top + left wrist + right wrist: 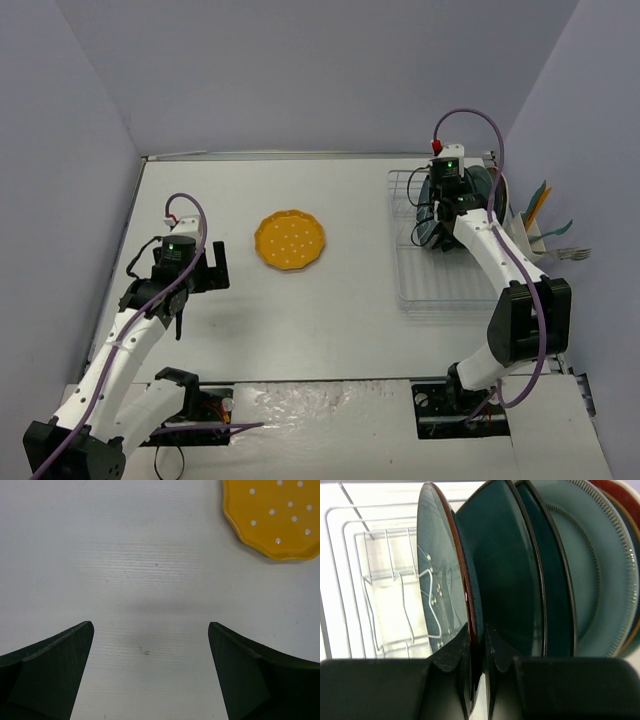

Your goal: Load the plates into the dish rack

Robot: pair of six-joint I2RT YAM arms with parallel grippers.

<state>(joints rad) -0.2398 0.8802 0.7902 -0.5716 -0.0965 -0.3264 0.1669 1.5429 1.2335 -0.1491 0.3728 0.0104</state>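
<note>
An orange-yellow plate (290, 240) with white dots lies flat on the table; its edge shows at the top right of the left wrist view (275, 515). My left gripper (213, 268) (150, 630) is open and empty over bare table, left of that plate. The white wire dish rack (420, 290) stands at the right. My right gripper (440, 232) (477, 635) is shut on the rim of a red-edged plate with a flowered teal face (442, 555), upright in the rack. Behind it stand a dark teal plate (505, 570), a blue-teal one (555, 580) and a grey-green one (600, 580).
A utensil holder (535, 230) with a fork and coloured utensils hangs on the rack's right side. The near slots of the rack (385, 580) hold nothing. Walls close the table at the left, back and right.
</note>
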